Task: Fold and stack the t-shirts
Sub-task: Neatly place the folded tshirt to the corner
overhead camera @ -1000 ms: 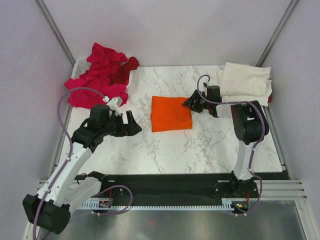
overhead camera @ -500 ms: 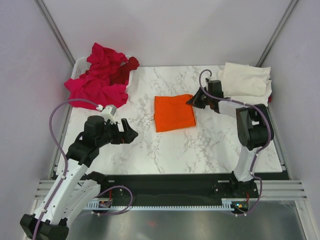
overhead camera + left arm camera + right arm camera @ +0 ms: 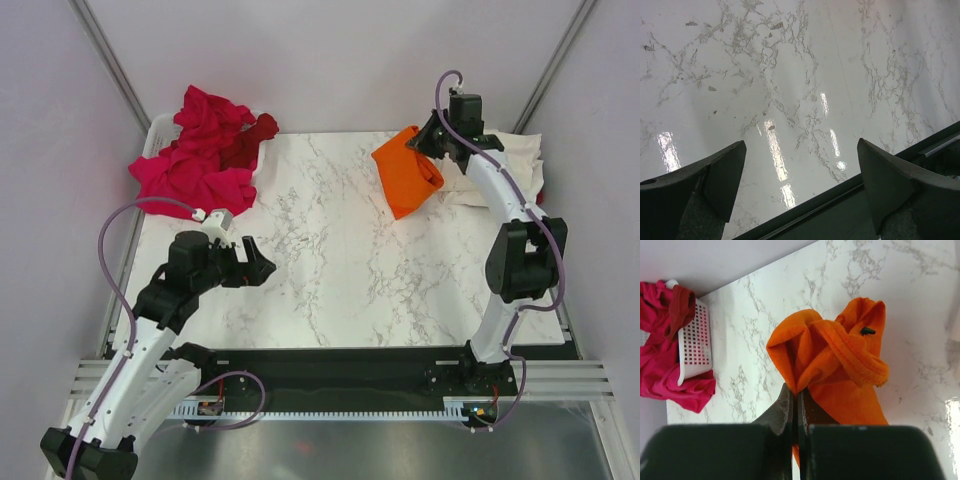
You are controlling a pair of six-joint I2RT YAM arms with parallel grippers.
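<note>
1. The right pincer [image 3: 430, 141] is found clenched on a bunched edge of the orange shirt [image 3: 408, 172]. In the right wrist view the cloth is seen pinched between jaws that are pressed together.
2. The orange shirt is located at the far right of the table [image 3: 330, 250]. It hangs from the grip in loose folds and appears to be raised off the surface.
3. The shirt's bulk trails from the pincer toward the near side, and its long axis is judged to run from far left to near right.
4. The cream shirt [image 3: 500, 160] is noted lying folded in the far right corner, just to the right of the held shirt and partly under the right arm.
5. The coming move is judged to depend on this: the stacking spot lies to the right of the hanging cloth, and the right arm is much the nearer.
6. The left pincer [image 3: 262, 262] is observed released, jaws wide, over bare table at the near left, well apart from every shirt.
7. The pink and dark red shirts [image 3: 200, 160] are recorded unfolded, heaped on a white basket [image 3: 694, 340] at the far left.
</note>
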